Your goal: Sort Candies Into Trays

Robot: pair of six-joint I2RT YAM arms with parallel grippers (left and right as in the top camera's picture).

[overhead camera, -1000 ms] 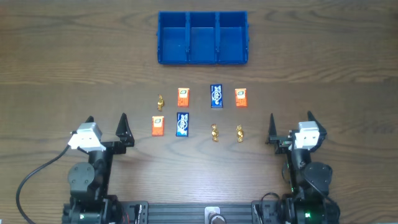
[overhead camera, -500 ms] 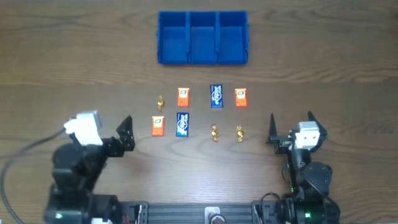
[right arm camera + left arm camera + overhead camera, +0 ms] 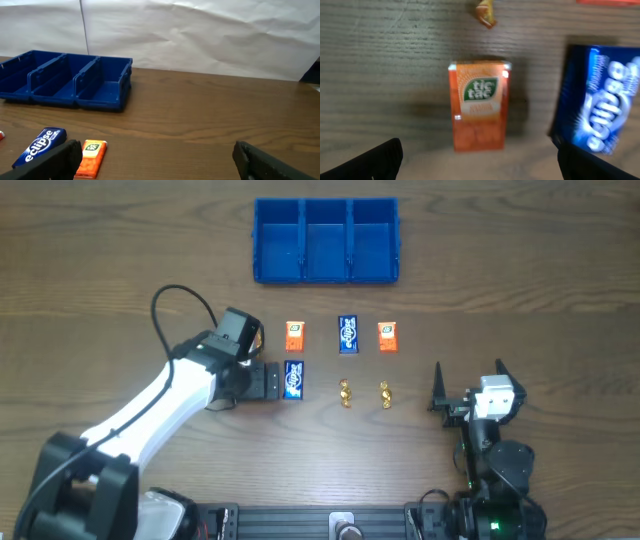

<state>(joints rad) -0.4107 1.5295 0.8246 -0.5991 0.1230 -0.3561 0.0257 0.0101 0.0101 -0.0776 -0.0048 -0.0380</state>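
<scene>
- left gripper (image 3: 479, 151): fingers spread wide, holding nothing, poised over an orange box (image 3: 479, 105) lying flat on the table (image 3: 560, 300)
- blue pack (image 3: 597, 100): just beside that box (gold candy (image 3: 486, 12) close by)
- right gripper (image 3: 468, 382): fingers parted, nothing held, near its base
- tray (image 3: 326, 277): blue, three compartments, well apart from the candies

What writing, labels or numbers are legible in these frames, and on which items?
Orange box: brand logo, white letters in a green oval; print below blurred.
Blue pack: large white brand lettering, cut off.
Blue tray: none.
Top view: all print too small.
</scene>
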